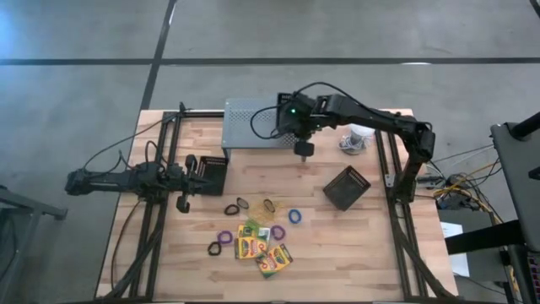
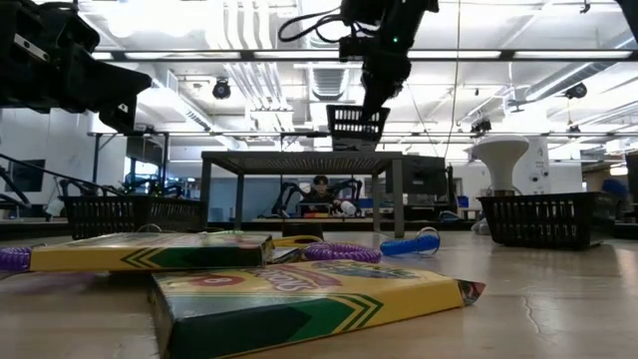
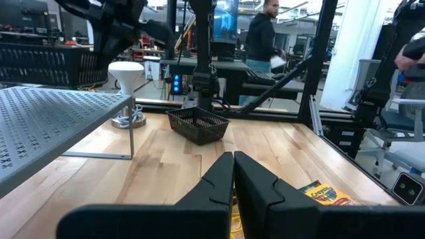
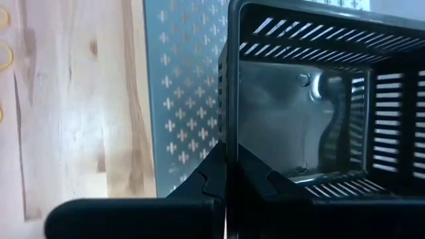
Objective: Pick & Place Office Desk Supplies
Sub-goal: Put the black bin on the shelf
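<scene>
My right gripper (image 4: 226,178) is over the grey perforated stand (image 1: 249,122) at the table's far side, shut on a black mesh bin (image 2: 357,123). In the high view the gripper hides this bin. My left gripper (image 1: 181,203) is shut and touches nothing; it is raised at the table's left, just near of a second mesh bin (image 1: 211,171). A third bin (image 1: 346,187) stands on the table to the right. Yellow-and-green crayon boxes (image 1: 261,245) lie piled near the front edge. Coloured loops (image 1: 245,205) lie on the table around them. My right gripper pinches one side wall of the mesh bin at its top rim (image 4: 229,133), one finger inside and one outside. The fingers come from above, pointing down. The bin hangs upright below them, over the stand's top (image 2: 299,155); I cannot tell whether its bottom touches the stand.
A white round object with a cable (image 1: 359,135) sits right of the stand. Black frame rails (image 1: 392,194) run along the table's left and right sides. Bare wood lies between the stand and the loops. People stand in the room beyond the table (image 3: 262,30).
</scene>
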Robot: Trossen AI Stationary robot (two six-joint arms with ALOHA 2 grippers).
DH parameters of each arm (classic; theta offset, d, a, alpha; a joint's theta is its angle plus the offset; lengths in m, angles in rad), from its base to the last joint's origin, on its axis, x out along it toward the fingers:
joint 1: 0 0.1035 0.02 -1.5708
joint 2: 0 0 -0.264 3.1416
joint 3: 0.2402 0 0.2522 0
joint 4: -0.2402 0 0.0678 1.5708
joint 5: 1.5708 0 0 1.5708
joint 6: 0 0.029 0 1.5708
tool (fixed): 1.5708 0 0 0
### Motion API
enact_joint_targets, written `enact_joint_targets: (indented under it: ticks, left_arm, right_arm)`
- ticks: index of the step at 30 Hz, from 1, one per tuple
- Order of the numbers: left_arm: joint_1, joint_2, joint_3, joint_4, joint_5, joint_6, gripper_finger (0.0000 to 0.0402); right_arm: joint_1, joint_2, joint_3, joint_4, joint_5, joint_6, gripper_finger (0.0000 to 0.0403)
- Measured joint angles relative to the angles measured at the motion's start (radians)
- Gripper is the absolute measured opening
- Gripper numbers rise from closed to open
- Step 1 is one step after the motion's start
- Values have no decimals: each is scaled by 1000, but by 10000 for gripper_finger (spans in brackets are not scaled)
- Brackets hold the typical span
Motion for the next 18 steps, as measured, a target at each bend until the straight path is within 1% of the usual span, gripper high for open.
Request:
enact_joint_targets:
  ticks: [4,6,12,18]
  left_arm:
    - [0,0,0,0,0,0,19]
    - [0,0,0,0,0,0,19]
    - [0,0,0,0,0,0,19]
    - [0,0,0,0,0,0,19]
  right_arm:
    - [4,0,-40,18,0,6,11]
    - [5,0,-57,14,0,9,19]
    - [5,0,-77,15,1,21,60]
    - [6,-3,-29,14,1,71,102]
